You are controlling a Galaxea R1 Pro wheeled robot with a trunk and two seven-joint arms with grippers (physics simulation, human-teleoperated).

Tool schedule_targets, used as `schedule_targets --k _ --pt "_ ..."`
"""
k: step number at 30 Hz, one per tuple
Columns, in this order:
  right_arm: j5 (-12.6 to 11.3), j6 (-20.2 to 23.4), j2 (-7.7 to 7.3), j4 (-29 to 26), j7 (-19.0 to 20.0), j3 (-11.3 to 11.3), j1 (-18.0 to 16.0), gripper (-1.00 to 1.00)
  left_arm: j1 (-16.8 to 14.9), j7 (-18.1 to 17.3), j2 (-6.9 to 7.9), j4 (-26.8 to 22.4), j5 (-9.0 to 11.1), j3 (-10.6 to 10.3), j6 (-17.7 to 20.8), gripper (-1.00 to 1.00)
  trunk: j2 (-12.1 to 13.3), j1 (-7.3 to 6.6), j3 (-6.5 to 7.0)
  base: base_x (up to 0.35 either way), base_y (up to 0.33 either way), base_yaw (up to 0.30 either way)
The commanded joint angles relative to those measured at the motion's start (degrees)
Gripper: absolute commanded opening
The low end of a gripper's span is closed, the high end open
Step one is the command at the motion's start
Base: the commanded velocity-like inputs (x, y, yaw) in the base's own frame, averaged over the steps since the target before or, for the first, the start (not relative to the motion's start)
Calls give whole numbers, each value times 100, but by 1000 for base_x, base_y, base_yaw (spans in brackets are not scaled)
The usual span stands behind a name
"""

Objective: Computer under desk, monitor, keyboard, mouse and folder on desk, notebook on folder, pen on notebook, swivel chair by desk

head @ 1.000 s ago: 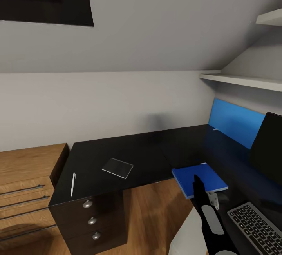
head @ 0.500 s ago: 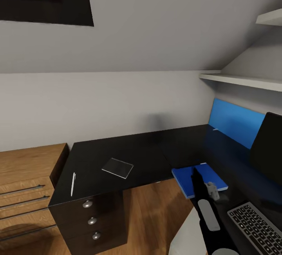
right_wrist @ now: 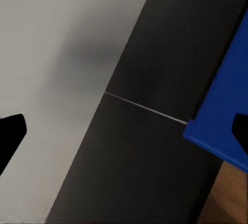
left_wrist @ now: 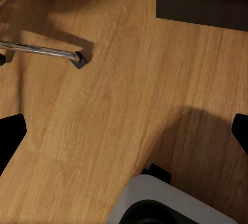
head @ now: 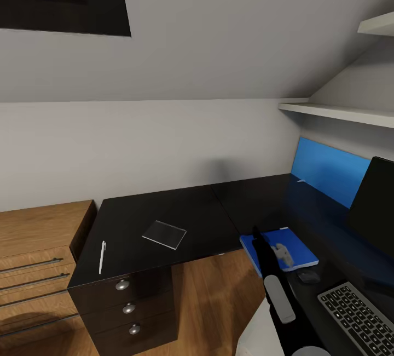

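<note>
Already on the desk (head: 158,211): folder (head: 298,246), mouse (head: 308,276), keyboard (head: 358,315), monitor (head: 375,208). Outstanding: notebook (head: 164,234) and pen (head: 102,257), lying well apart from the folder. Right gripper (right_wrist: 124,126) hovers by the folder's corner, fingers apart, empty. Left gripper (left_wrist: 124,136) likewise spread, over floor (left_wrist: 103,115).

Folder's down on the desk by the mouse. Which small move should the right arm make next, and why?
Probably swing the open, empty right pincer left toward the notebook. The folder already lies on the desk beside the mouse, while the notebook and pen lie apart near the drawers.
</note>
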Motion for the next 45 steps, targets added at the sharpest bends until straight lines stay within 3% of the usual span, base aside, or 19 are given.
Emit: schedule_targets --k 1,5,9,10,14,20,21,24,29,39,42,45 --pt "-7 -13 4 -1 16 44 5 100 -3 50 1 -2 11 -50 -10 100 -4 0 -7 0 0 0" --pt "279 -13 11 7 8 307 34 100 -3 51 3 -2 11 -50 -10 100 -4 0 -7 0 0 0" --pt "642 -14 20 25 -21 723 47 100 -3 51 2 -2 11 -48 -8 100 -4 0 -7 0 0 0" --pt "807 -14 24 38 -61 953 51 100 -3 51 2 -2 11 -50 -6 100 -4 0 -7 0 0 0" --pt "1026 -5 30 55 -228 1435 54 100 -3 52 1 -2 11 -50 -3 100 -4 0 -7 0 0 0" --pt "1148 146 11 58 -515 2505 56 100 -3 52 1 -2 11 -49 -2 100 -4 0 -7 0 0 0" --pt "1163 264 4 56 -580 2850 56 100 -3 55 3 -2 11 -47 -2 100 -4 0 -7 0 0 0" --pt "1177 488 -3 51 -659 3162 56 100 -3 56 2 -2 12 -45 -1 100 -4 0 -7 0 0 0" --pt "1189 950 -7 31 -785 3381 56 100 -3 58 1 -2 12 -46 -1 100 -4 0 -7 0 0 0" --pt "1186 1582 -57 -202 -877 3504 56 100 -3 56 1 -2 11 -46 -1 100 -4 0 -7 0 0 0" --pt "1154 1991 -144 -298 -873 3498 56 100 -3 58 3 -2 11 -44 -1 100 -4 0 -7 0 0 0" --pt "979 2608 -218 -413 -887 3194 56 100 -3 59 7 -2 16 -44 -1 100 -4 0 -7 0 0 0"
